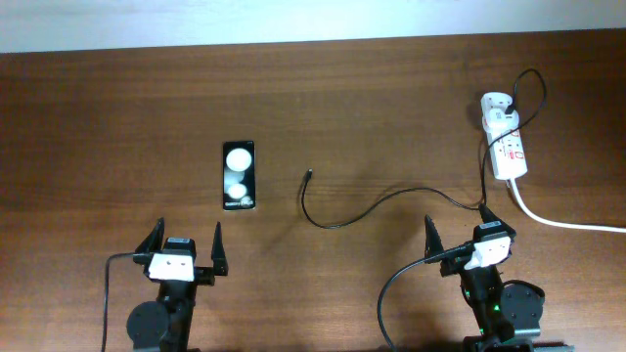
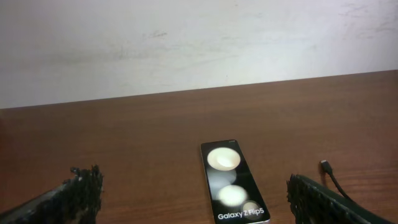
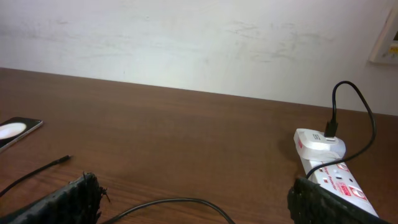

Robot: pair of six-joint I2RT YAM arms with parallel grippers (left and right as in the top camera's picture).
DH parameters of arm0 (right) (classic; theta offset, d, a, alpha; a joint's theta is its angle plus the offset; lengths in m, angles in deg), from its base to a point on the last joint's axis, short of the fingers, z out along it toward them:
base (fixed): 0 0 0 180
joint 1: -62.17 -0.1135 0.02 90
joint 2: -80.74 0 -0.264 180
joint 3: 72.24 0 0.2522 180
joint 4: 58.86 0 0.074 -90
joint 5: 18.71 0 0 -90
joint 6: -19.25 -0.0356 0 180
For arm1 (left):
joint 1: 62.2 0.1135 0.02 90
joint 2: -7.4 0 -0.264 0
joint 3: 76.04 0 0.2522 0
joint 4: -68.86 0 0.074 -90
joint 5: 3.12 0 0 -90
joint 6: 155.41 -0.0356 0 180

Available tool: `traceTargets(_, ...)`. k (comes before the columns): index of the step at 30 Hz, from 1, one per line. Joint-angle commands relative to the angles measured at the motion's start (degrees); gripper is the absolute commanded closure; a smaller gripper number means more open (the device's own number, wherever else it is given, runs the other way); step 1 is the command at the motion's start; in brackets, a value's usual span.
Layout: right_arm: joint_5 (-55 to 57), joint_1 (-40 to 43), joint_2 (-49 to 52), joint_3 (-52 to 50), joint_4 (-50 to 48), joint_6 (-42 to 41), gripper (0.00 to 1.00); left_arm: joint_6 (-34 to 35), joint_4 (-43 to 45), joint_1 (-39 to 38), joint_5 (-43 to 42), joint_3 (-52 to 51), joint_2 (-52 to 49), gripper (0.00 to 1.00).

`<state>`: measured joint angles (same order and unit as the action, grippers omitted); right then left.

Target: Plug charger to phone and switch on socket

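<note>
The black phone [image 1: 239,175] lies flat on the table at centre left, two white circles on its face; it also shows in the left wrist view [image 2: 233,183] between my open fingers. The charger's thin black cable [image 1: 377,203] curves across the table, its plug tip [image 1: 309,175] lying right of the phone, apart from it. Its white adapter [image 1: 497,107] sits in the white socket strip [image 1: 511,149] at the far right. My left gripper [image 1: 186,252] is open and empty below the phone. My right gripper [image 1: 458,238] is open and empty near the cable.
The strip's thick white cord [image 1: 558,221] runs off to the right edge. In the right wrist view the adapter [image 3: 318,142] and strip [image 3: 342,184] lie at right, the cable [image 3: 171,204] in front and the plug tip [image 3: 66,158] at left.
</note>
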<state>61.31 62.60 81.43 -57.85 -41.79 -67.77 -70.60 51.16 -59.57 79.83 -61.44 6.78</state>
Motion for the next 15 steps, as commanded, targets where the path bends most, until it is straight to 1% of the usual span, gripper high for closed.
traceTargets(1,-0.5,0.0,-0.5,-0.3,0.3,-0.5,0.01,-0.9,-0.1,-0.2,0.7,-0.3,0.3,0.01)
traceTargets(15,-0.5,0.0,0.3,-0.3,0.3,-0.5,0.01,-0.9,-0.1,-0.2,0.7,-0.3,0.3,0.01)
